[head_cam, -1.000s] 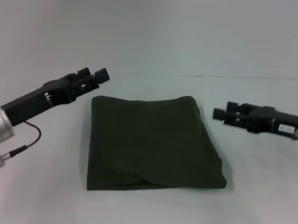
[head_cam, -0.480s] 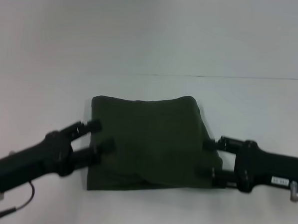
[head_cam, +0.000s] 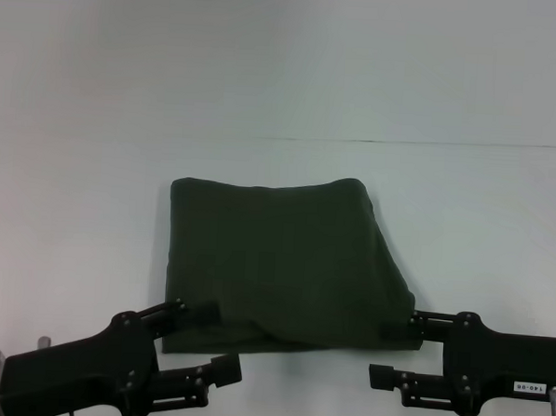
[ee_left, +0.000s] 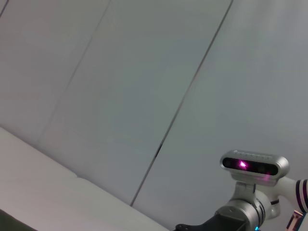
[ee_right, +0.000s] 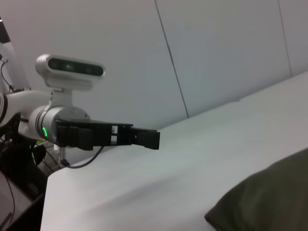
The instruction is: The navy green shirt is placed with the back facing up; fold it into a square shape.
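The navy green shirt (head_cam: 284,264) lies folded into a rough square in the middle of the white table, plain side up. My left gripper (head_cam: 213,340) hovers open by the shirt's near left corner, one fingertip (head_cam: 203,308) overlapping the cloth edge in the head view. Open too, my right gripper (head_cam: 397,347) is by the near right corner, holding nothing. The right wrist view shows a corner of the shirt (ee_right: 269,202) and, beyond it, the left gripper (ee_right: 147,138) side-on.
The white table (head_cam: 91,208) spreads wide around the shirt, with a pale wall behind it. In the left wrist view the wall, the right arm's wrist camera (ee_left: 254,163), a strip of the table and an edge of the shirt show.
Both arms have drawn back from the shirt's far sides toward the table's near edge, ending at the shirt's near corners. The shirt has not moved.
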`<state>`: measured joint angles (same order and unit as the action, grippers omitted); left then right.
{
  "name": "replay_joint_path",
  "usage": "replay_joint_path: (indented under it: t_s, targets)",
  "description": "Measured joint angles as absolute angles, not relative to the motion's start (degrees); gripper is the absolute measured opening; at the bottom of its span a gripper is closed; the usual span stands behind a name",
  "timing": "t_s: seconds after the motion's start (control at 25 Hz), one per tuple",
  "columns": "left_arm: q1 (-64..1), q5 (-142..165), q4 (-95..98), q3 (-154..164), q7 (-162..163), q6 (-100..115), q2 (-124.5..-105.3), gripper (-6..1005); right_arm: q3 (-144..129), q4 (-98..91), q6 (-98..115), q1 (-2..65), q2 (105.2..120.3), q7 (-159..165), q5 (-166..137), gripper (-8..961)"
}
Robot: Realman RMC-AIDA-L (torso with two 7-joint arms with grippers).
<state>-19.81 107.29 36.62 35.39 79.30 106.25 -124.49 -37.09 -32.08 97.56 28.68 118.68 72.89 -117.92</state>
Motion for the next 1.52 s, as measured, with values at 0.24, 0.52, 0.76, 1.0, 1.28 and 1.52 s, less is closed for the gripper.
replay_joint_path:
  t_s: [0.24, 0.52, 0.76, 1.0, 1.28, 1.52]
  targets:
    - [-20.35, 107.59, 36.33, 35.43, 79.30, 106.54, -124.42, 906, -37.09, -32.04, 96.59, 28.65, 118.68, 73.21, -118.19, 720]
    - [-20.82, 107.76, 36.21, 35.49, 79.33, 106.59, -124.25, 904, -37.09, -32.12, 96.59, 28.97, 118.62, 73.43, -119.26, 714]
    - [-21.04, 108.76, 36.21, 36.06, 79.09, 106.24, -124.17, 904, -37.06, -32.36, 96.87, 29.01, 118.46, 73.50, -119.54, 808]
    - [-21.36, 110.06, 36.21, 36.16, 78.77, 106.12, -124.19, 904, -37.08, -32.49, 96.41, 29.16, 118.46, 73.49, -120.35, 808]
    - [-22.38, 114.55, 36.21, 36.21, 78.97, 105.49, -124.02, 904, -37.09, -32.53, 94.66, 29.77, 118.46, 75.75, -123.06, 807]
    - [-22.82, 115.27, 36.21, 36.21, 79.10, 105.22, -124.01, 904, -37.09, -32.52, 94.24, 30.18, 118.39, 76.73, -123.60, 807]
